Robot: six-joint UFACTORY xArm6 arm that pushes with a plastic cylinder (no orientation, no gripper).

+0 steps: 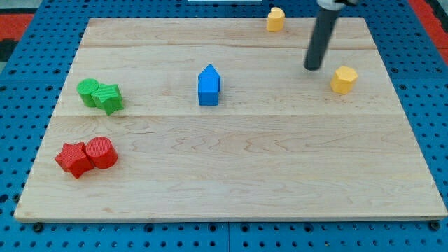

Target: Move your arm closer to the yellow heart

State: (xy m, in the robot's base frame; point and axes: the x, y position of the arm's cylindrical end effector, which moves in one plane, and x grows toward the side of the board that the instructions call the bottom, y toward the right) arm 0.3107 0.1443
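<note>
Yellow heart [275, 19]: at the worktop's [231, 175] far edge, about 1 o'clock from board centre. Of the two yellow blocks, this one reads as the heart to me; its outline is small and not crisp.
My tip [312, 68]: on the wood, apart from every block. The heart lies near, at roughly 11 o'clock from it.
Yellow faceted block [344, 79]: just beside my tip, between 3 and 4 o'clock. Not the target, I judge.
Jaws: none on this rig, only a bare dark rod, so there is nothing to open or close.
Handling: likely a light, stiff, small block that slides easily on smooth wood. It cannot be gripped, only nudged on a flat side. The task asks for approach, not contact.
Heading and axis: too small to tell where the heart's point faces. It looks compact, with no clear long axis.
Risk: it sits at the board's edge, so overshoot could push it off.
Others: blue block [208, 85] at 9 o'clock from my tip, green pair [100, 95] and red pair [87, 156] well apart beyond it.
</note>
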